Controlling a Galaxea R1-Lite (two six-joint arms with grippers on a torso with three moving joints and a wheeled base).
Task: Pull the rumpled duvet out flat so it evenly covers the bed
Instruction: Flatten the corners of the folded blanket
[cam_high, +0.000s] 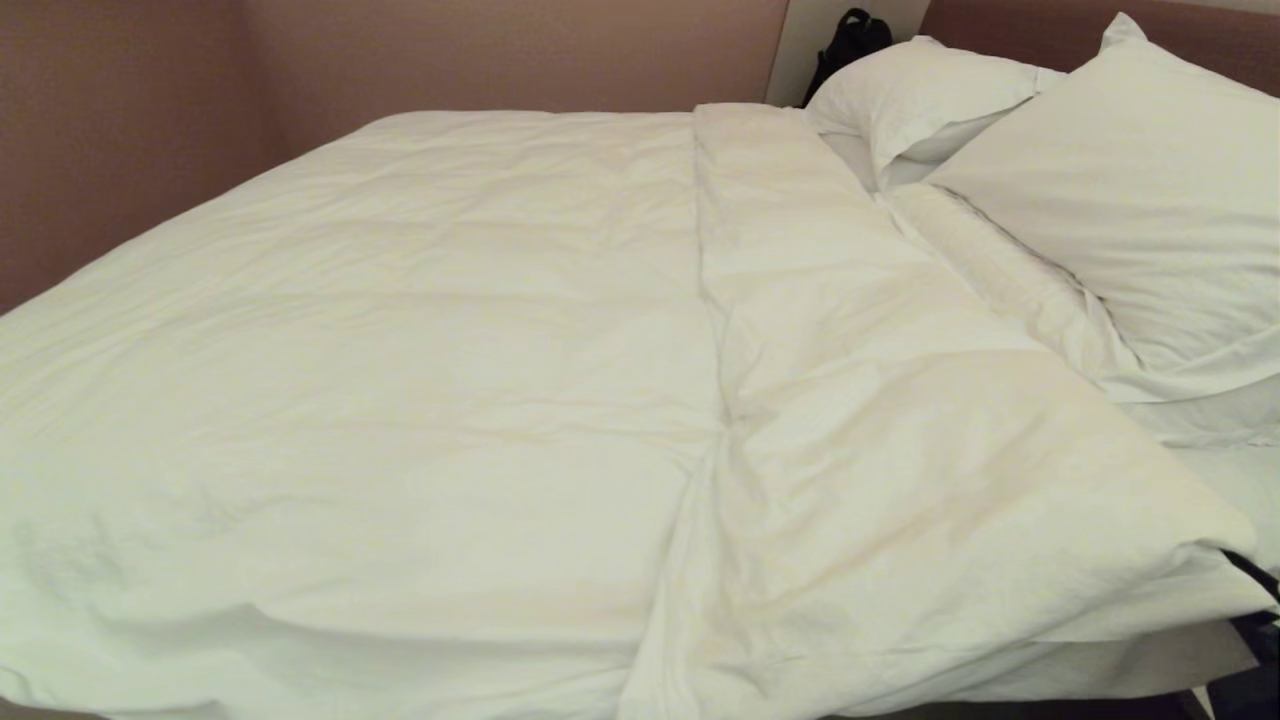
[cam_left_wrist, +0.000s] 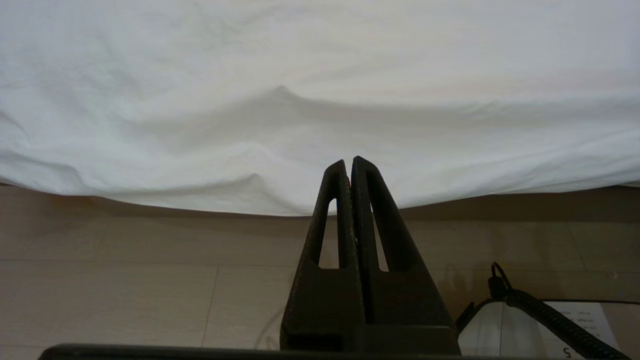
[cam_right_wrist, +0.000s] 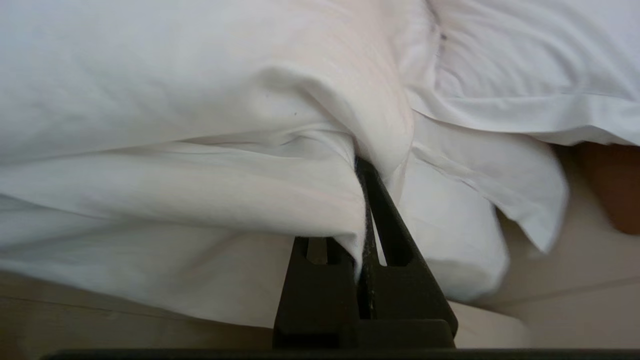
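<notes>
The white duvet (cam_high: 450, 350) lies spread over most of the bed (cam_high: 1240, 490), with a creased, folded-over band (cam_high: 850, 400) running along its pillow side. My right gripper (cam_right_wrist: 360, 170) is shut on the duvet's near corner (cam_right_wrist: 320, 210); cloth drapes over one finger and hides it. In the head view only a dark bit of that gripper (cam_high: 1255, 585) shows, at the corner by the bed's near right edge. My left gripper (cam_left_wrist: 348, 162) is shut on nothing and hangs parked low, pointing at the duvet's hanging hem (cam_left_wrist: 250, 195) above the floor.
Two plump white pillows (cam_high: 1130, 190) (cam_high: 920, 90) lean against the brownish headboard (cam_high: 1000, 20), with a black bag (cam_high: 850, 40) behind them. A pinkish wall (cam_high: 120, 120) runs close along the bed's far side. Pale wood floor (cam_left_wrist: 150, 280) lies below the hem, with a cable (cam_left_wrist: 540, 310) near my left gripper.
</notes>
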